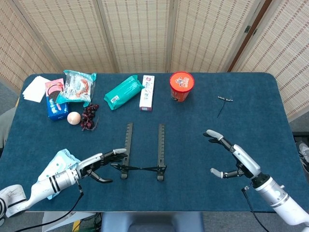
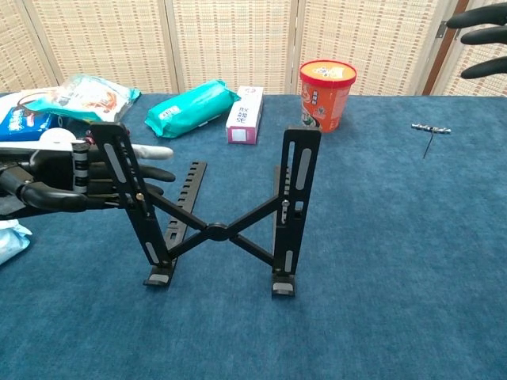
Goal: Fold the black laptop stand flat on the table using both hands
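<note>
The black laptop stand [image 1: 142,155] stands unfolded at the table's front centre. In the chest view its two uprights and X brace [image 2: 218,212] are raised. My left hand [image 1: 100,163] has its fingers spread and has reached the stand's left leg. In the chest view the left hand [image 2: 89,176] lies just behind the left upright, fingers passing it and thumb low in front, and I cannot tell if it touches. My right hand [image 1: 233,158] hovers open well to the right of the stand. Only its fingertips [image 2: 480,41] show in the chest view.
Along the back lie a red cup [image 1: 181,86], white box [image 1: 147,92], green packet [image 1: 123,92], snack bags [image 1: 76,87], blue cookie pack [image 1: 56,102], a pale ball [image 1: 74,118] and cherries [image 1: 89,117]. A small metal tool [image 1: 223,102] lies right; a light-blue packet [image 1: 60,164] lies beside my left wrist.
</note>
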Tool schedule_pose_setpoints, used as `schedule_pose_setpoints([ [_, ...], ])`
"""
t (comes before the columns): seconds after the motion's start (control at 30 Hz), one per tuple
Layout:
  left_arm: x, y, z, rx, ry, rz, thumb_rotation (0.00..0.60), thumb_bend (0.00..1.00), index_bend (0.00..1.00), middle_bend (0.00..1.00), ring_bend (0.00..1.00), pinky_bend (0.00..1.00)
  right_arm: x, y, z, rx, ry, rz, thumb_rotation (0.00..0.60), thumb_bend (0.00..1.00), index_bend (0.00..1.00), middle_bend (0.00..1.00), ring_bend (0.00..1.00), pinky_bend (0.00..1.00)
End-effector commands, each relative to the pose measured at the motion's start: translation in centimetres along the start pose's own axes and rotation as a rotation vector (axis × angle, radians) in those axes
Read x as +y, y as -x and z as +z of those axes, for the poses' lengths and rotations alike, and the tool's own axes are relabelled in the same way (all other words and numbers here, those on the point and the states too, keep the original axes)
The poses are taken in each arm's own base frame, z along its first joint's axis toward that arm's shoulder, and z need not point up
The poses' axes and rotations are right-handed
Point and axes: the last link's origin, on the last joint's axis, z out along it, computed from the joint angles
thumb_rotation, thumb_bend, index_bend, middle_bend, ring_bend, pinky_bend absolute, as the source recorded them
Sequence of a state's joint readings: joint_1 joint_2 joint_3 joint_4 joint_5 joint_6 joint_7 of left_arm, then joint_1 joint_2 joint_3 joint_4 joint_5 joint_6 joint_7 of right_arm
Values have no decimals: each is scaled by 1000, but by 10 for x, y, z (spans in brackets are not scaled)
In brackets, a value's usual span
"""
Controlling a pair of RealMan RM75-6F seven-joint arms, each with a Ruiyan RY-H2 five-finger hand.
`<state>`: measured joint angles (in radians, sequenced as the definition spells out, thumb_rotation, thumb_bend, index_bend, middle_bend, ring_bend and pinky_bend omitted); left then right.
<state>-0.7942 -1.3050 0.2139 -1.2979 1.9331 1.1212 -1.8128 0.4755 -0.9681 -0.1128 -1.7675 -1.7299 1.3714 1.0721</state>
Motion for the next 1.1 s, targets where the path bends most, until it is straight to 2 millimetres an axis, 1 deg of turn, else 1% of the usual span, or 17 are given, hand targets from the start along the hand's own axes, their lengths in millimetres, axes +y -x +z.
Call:
schedule_pose_setpoints([
  [0.03,-3,1,4,-17,-14,-41,600,178,47,117,72,104,1,-1,-1,6,3,1,600,180,0,132,0,147],
  [0.43,-8,3,10,-48,-58,-61,600,176,44,108,72,113,5,-1,-4,18,10,10,600,180,0,132,0,147],
  [0.6,-1,-4,8,-8,-11,-64,600,176,43,109,72,113,5,2,-2,5,5,6,600,180,0,132,0,147],
  [0.73,12,-11,-1,48,69,-97,600,177,43,110,71,113,7,7,3,-32,19,-47,600,180,0,128,0,147],
  [0.87,17,-19,-19,113,104,-66,600,178,43,110,71,100,9,20,14,-96,44,-111,600,180,0,107,0,147],
  [0.97,20,-22,-34,166,111,-44,600,175,43,110,71,92,8,31,26,-138,46,-126,600,167,0,99,0,147],
  [1.1,23,-23,-54,228,114,-13,600,176,43,110,71,80,8,45,46,-181,57,-158,600,111,0,93,0,147],
])
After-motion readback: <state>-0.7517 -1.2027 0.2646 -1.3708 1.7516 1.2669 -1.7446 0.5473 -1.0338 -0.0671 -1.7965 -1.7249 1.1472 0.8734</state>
